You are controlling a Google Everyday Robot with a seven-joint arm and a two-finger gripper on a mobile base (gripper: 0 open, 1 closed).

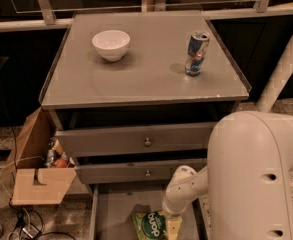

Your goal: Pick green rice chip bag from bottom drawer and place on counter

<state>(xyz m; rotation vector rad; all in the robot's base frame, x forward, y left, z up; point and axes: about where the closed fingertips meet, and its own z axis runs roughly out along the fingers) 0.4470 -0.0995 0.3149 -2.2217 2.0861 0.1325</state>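
The bag [153, 225] lies in the open bottom drawer [116, 209], toward its front right. The gripper [170, 215] sits at the bag's right edge; whether it is spread or pinching, I cannot tell. The bag looks light, soft and crinkly, and is probably best pinched gently at a crimped edge. Beyond, the counter [146, 79] carries a bowl [111, 44] back left and a can [196, 53] back right.

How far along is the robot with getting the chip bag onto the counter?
Done: the bottom drawer is open. In hand: the gripper is down inside it, right at the green rice chip bag. Left: lifting the bag out and setting it on the counter.
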